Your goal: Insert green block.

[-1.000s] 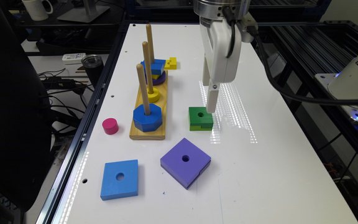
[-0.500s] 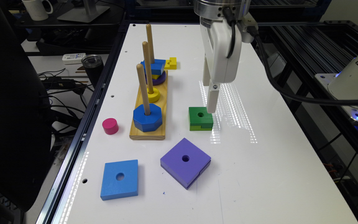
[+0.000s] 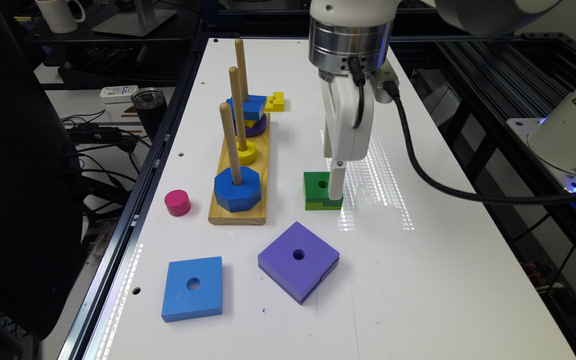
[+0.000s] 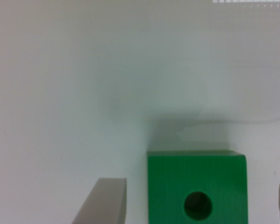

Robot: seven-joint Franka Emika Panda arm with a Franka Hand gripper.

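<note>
While the green block (image 3: 320,190) lies flat on the white surface (image 3: 418,260) beside the wooden peg board (image 3: 240,172), the gripper (image 4: 191,196) straddles it, jaws spread wide with a finger (image 4: 102,200) off each side. It looks light, rigid, smooth; best pinched across its flat opposite sides.

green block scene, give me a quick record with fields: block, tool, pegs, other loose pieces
block: green block flat on the white table, hole up, not on any peg
tool: tool open, low, one finger on each side of the block, not yet closed on it
pegs: wooden peg board to the exterior view's left of the block, three upright pegs, each with pieces on it
other loose pieces: purple square, blue square, pink cylinder, yellow piece
</note>
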